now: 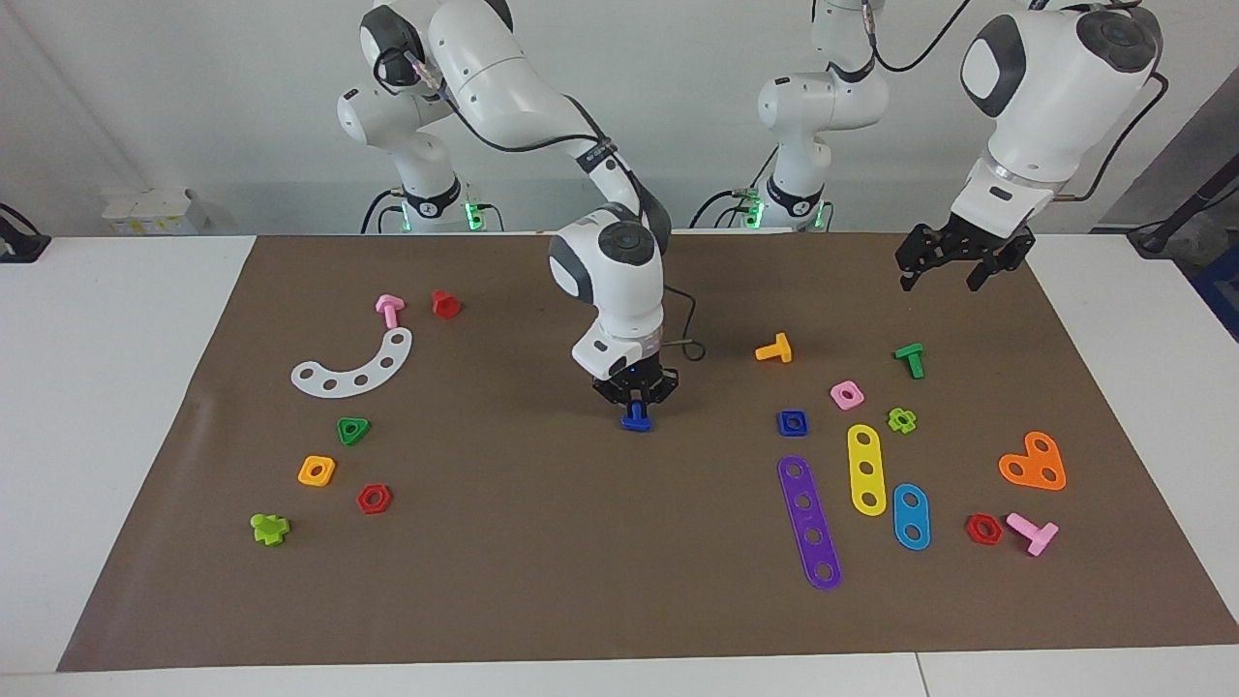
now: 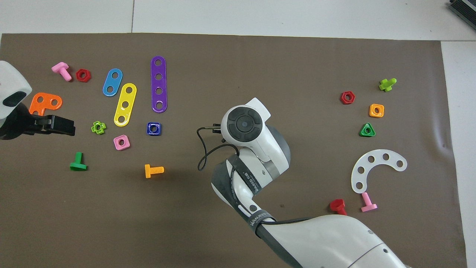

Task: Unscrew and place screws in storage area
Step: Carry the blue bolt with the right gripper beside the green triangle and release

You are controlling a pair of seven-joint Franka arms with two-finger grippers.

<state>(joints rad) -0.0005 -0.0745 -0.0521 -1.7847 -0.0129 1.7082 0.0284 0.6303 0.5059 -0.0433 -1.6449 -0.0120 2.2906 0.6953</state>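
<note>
Facing view: I see my right pincer (image 1: 636,402) pointing straight down mid-surface, clenched on the small royal-blue plastic bolt (image 1: 636,418) at the brown paper mat (image 1: 542,542); left pincer (image 1: 953,261) waits raised, fingers spread.

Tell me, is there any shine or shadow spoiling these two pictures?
Facing view: a pale sheen on the brown mat at the right arm's end, and a faint shadow under the right pincer holding the blue bolt. Overhead view: the same sheen by a crease; the arm hides that pincer.
</note>
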